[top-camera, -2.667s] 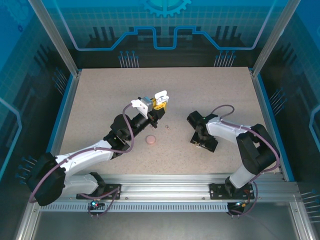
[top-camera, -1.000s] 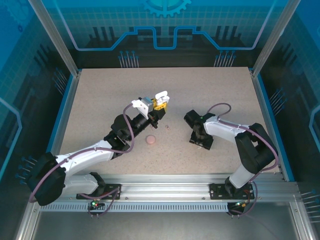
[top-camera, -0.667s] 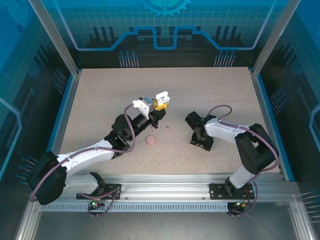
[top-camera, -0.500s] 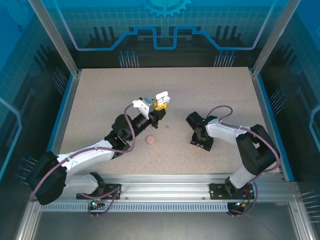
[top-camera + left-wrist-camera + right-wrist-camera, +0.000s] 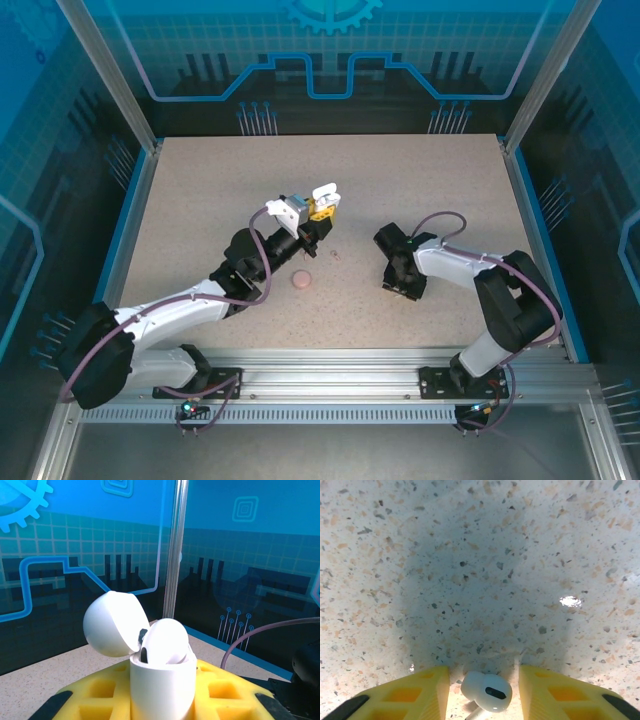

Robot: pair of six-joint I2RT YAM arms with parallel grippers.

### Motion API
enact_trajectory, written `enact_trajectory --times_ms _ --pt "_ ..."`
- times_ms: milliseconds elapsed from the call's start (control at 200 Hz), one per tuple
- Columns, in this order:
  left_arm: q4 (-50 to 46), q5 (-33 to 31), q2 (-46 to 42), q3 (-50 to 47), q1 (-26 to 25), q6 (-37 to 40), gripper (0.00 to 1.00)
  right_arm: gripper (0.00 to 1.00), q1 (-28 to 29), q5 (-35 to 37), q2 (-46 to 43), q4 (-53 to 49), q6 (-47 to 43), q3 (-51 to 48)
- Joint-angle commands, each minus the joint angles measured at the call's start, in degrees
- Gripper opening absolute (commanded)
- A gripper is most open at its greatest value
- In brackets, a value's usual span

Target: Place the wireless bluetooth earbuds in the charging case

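My left gripper (image 5: 162, 692) is shut on the white charging case (image 5: 161, 680) and holds it upright above the table. The case's lid (image 5: 110, 625) is flipped open, and one white earbud (image 5: 167, 640) sits in the case. From above, the case (image 5: 322, 194) shows at the tip of the left gripper (image 5: 317, 210). My right gripper (image 5: 398, 286) points down at the table. Between its yellow fingers (image 5: 415, 692) lies another white earbud (image 5: 487, 691) on the tabletop, with a gap on each side. The right gripper (image 5: 485, 682) is open around it.
A small pink round object (image 5: 301, 281) lies on the speckled table (image 5: 200, 200) between the two arms. A tiny pale speck (image 5: 334, 254) sits just beyond it. Blue walls and metal posts enclose the table at the back and on the left and right.
The right gripper's fingers have narrowed around the earbud on the table, and that arm has shifted slightly. The left arm and the case have stayed put.
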Motion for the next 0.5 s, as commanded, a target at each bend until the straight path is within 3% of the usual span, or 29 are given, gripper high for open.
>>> enact_trajectory --times_ms 0,495 --pt "2.6 0.7 0.4 2.2 -0.5 -1.1 0.00 0.39 -1.1 0.8 0.4 -1.1 -0.8 -2.0" --pt "2.7 0.6 0.4 2.3 -0.6 -1.1 0.00 0.30 -1.6 0.0 -1.5 0.9 -3.1 -4.2"
